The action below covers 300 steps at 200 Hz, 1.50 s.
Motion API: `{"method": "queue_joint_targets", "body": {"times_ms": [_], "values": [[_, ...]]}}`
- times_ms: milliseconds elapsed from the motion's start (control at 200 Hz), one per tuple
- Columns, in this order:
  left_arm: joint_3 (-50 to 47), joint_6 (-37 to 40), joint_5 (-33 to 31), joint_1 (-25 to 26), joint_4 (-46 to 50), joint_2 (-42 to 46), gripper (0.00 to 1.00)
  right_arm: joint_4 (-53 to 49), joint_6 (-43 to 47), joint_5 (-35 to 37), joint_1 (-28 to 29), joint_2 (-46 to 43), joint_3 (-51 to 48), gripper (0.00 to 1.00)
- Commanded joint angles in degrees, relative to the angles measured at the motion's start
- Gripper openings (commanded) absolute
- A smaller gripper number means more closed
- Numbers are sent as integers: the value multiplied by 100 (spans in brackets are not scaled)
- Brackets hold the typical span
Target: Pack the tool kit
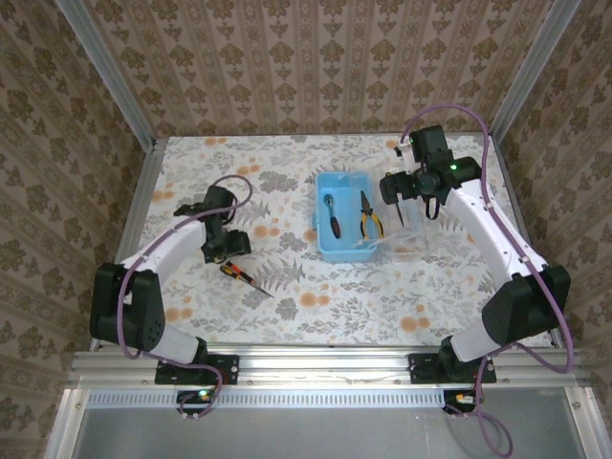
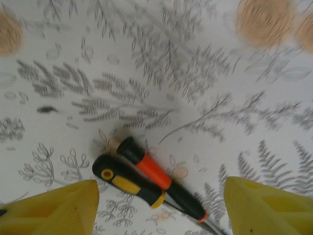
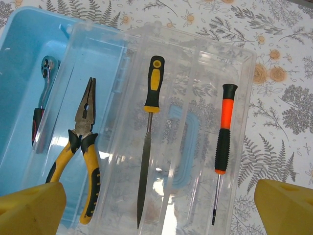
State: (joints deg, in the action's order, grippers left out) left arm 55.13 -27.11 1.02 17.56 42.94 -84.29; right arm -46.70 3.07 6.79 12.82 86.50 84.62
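The light-blue case (image 1: 337, 251) lies open mid-table, its clear lid (image 1: 413, 239) folded out to the right. Yellow-handled pliers (image 3: 83, 152) and a ratchet-like tool (image 3: 43, 98) rest in the blue half. A yellow-black file (image 3: 149, 147) and an orange-black screwdriver (image 3: 223, 142) lie on the clear lid (image 3: 195, 73), over its blue handle (image 3: 188, 147). My right gripper (image 3: 159, 215) hovers open above them, and stands over the lid's far end (image 1: 402, 186). My left gripper (image 2: 161, 215) is open above another orange-black screwdriver (image 2: 161, 178) and a yellow-black tool (image 2: 128, 182) lying side by side on the cloth.
The table (image 1: 287, 163) wears a floral cloth, with patterned walls and metal posts on three sides. The two loose tools (image 1: 246, 278) lie left of the case, just in front of my left gripper (image 1: 227, 249).
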Motion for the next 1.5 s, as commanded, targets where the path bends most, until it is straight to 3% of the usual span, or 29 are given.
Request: {"method": "queue_joint_targets", "body": {"times_ms": [0, 405, 715, 915, 1320, 1495], "values": [[-250, -160, 134, 85, 49, 74, 68, 73, 28, -189, 61, 32, -55, 100], [74, -95, 315, 160, -448, -797, 66, 65, 93, -110, 80, -57, -161, 100], [-21, -88, 303, 160, -634, -929, 66, 73, 107, -78, 78, -58, -174, 100], [469, -10, 246, 293, -604, -1148, 66, 73, 68, -184, 85, -44, -114, 100], [544, 63, -49, 302, -193, -663, 66, 108, 63, -239, 80, -27, -163, 100], [44, -105, 271, 230, -569, -721, 64, 126, 45, -285, 86, 9, -152, 100]]}}
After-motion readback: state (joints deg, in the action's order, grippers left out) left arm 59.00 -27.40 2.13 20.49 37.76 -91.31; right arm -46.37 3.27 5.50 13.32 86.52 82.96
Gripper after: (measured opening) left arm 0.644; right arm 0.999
